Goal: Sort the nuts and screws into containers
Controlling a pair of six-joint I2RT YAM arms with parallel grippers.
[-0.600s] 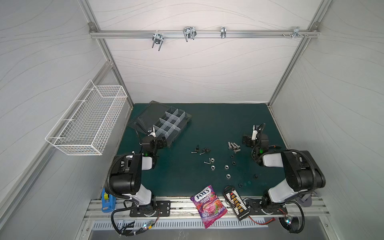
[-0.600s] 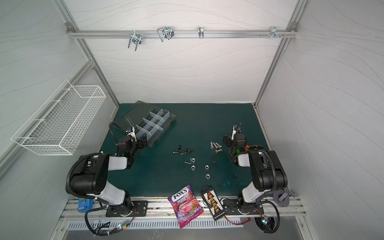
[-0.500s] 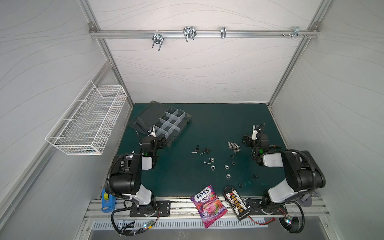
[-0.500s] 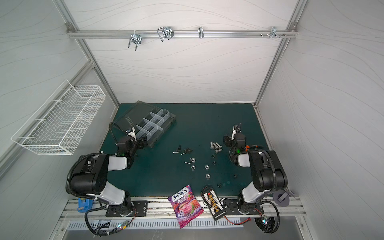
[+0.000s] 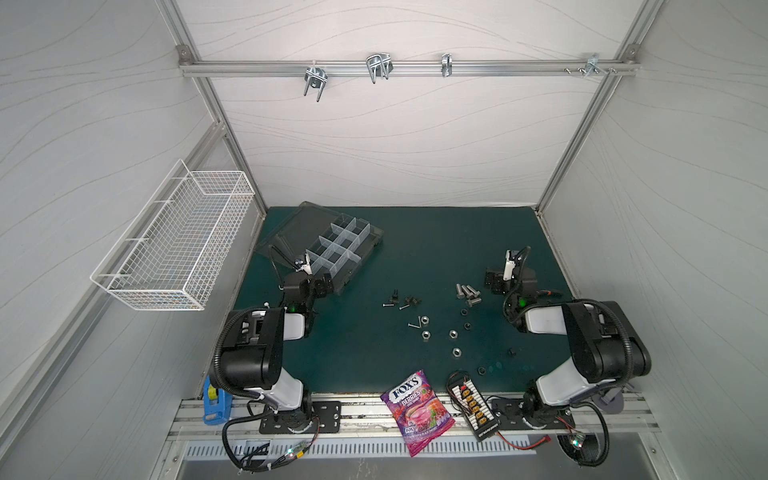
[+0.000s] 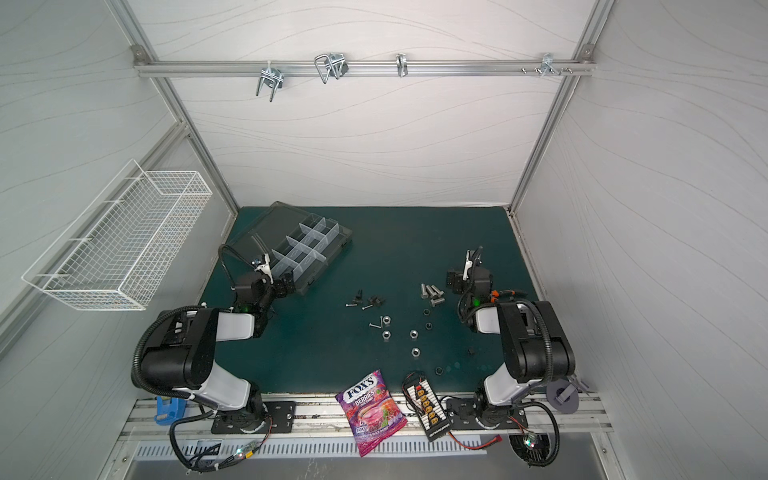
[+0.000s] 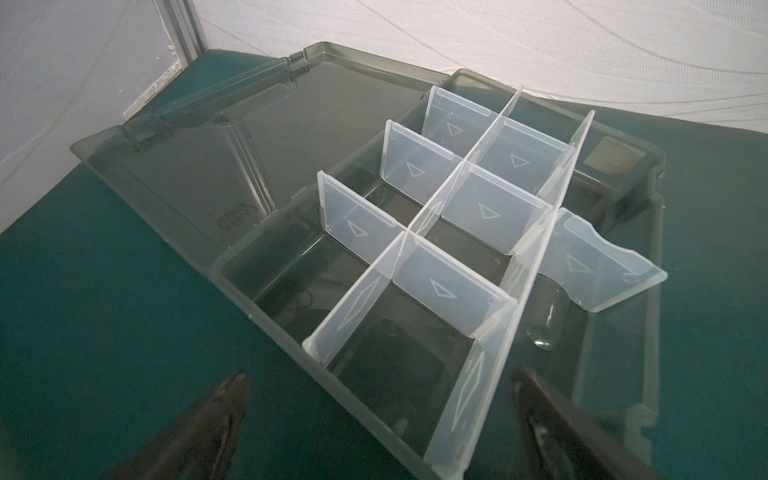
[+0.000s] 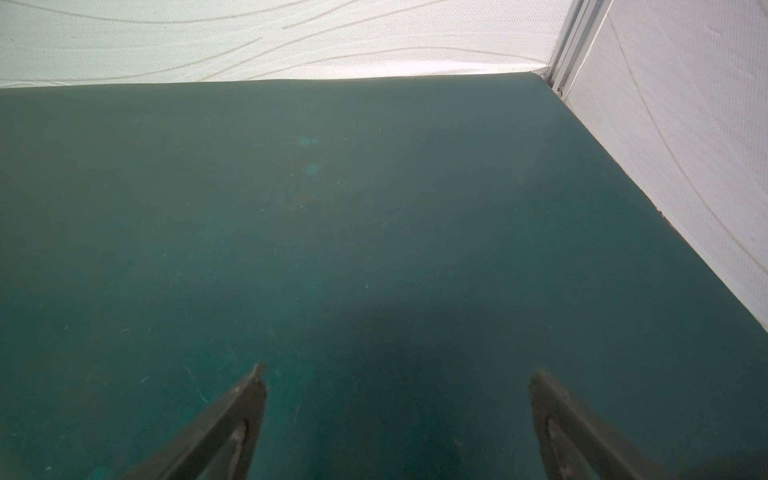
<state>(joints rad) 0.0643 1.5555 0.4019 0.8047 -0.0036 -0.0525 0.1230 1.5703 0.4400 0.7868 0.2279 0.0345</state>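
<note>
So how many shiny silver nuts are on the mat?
4. One silver nut beside a thin screw, another just nearer the robot, two more to their right. None look hidden.

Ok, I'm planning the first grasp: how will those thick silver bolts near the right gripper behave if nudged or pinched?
The bolts lie on their sides on the mat, so a sideways nudge would probably roll them. They look like solid metal: likely stiff and heavy for their size. They sit bunched together, so a pinch may catch or scatter neighbours.
</note>
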